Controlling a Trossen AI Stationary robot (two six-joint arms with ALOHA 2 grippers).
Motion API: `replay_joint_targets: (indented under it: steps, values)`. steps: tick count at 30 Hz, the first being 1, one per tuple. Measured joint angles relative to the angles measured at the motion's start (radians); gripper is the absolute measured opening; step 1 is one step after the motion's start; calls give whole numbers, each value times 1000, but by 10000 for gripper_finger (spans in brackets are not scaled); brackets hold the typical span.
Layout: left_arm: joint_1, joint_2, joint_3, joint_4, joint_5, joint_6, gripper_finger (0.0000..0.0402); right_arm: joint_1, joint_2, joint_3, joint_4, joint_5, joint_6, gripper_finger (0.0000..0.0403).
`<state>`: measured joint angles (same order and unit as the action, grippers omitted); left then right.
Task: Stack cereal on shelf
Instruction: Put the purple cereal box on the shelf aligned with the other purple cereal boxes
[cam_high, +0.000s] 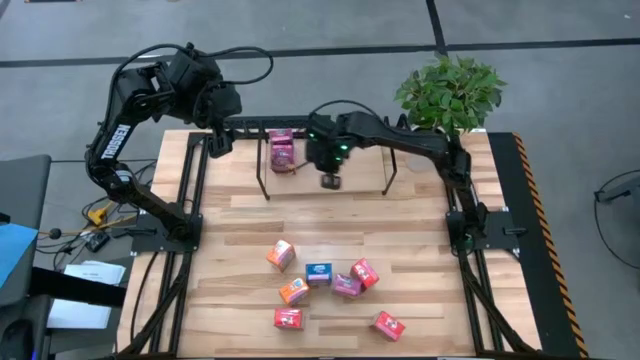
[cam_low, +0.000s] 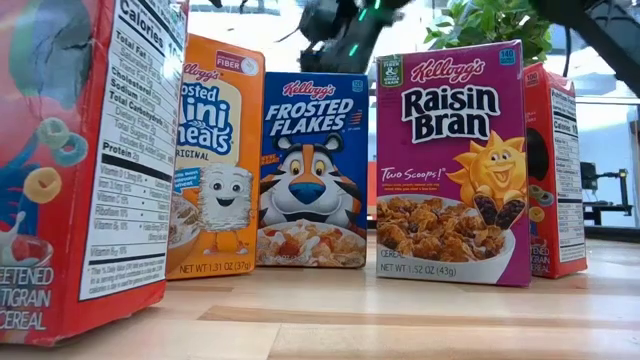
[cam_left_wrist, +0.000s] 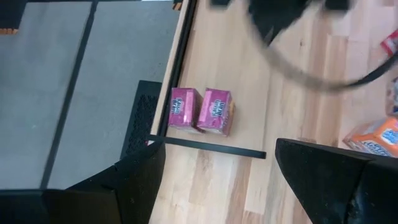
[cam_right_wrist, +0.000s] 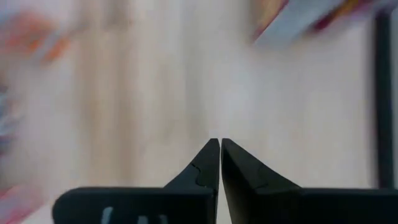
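We see two small magenta cereal cartons side by side within the thin black rod shelf at twelve o'clock. Just right, the right gripper hangs pinched together, empty; the left gripper gapes wide at eleven o'clock.

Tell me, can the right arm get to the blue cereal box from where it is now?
Probably yes. The right gripper hangs shut and empty over bare wood near the shelf. The blue cereal box lies nearer the table's front with open table between, though other boxes crowd close beside it.
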<state>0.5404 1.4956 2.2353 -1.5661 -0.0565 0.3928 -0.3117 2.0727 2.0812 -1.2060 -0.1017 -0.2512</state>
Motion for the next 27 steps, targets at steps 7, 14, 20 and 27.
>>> replay_joint_targets:
  steps: [7, 14, 20, 27]
  values:
    - [-6, -5, 0, 0, 35, -14, 297, 171, -133, 3, -328, -9, 340, 32]
    - [-6, -5, 0, 1, 105, -36, 297, 471, -290, -128, -305, 52, 675, 42]
    - [-7, -6, 0, 12, 163, -39, 297, 689, -331, -264, -180, 50, 860, 152]
    - [-7, -6, 0, 13, 184, -40, 297, 771, -244, -331, 95, 116, 883, 311]
